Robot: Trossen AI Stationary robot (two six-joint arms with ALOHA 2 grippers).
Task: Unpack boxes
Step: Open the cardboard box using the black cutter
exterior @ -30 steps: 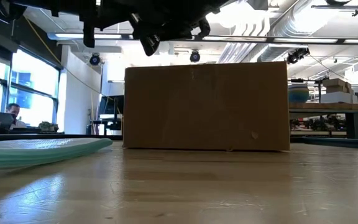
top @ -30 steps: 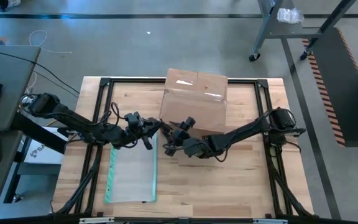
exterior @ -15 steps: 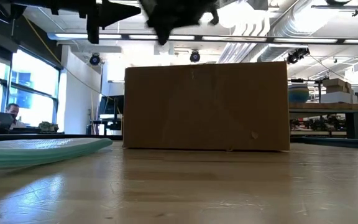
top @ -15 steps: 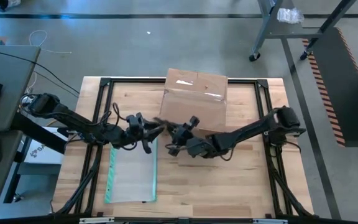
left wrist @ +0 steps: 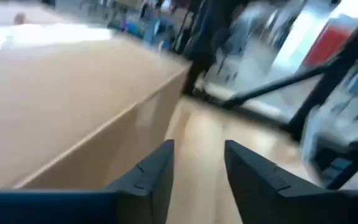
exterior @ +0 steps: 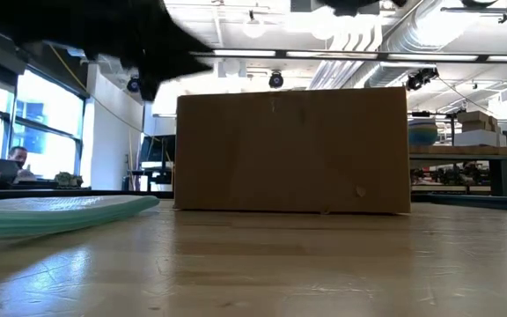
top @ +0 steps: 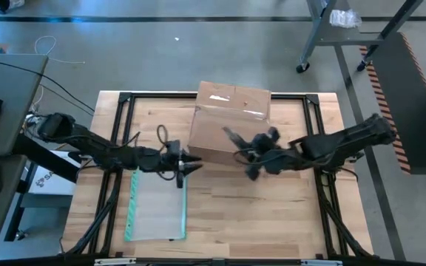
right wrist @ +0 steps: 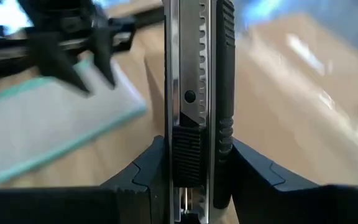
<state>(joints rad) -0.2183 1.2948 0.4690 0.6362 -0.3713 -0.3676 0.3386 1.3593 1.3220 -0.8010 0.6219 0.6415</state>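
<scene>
High view: the table is seen from above, and the box is placed at its far middle, with flaps shut and clear tape along the top seam. A flat clear pouch with a teal edge is laid on the near left part of the table, close to the box. The left hand is held just beside the near left corner of the box; in the left wrist view its fingers are seen apart, with nothing between them. The right hand is found at the near side of the box, and a utility knife is gripped between its fingers.
</scene>
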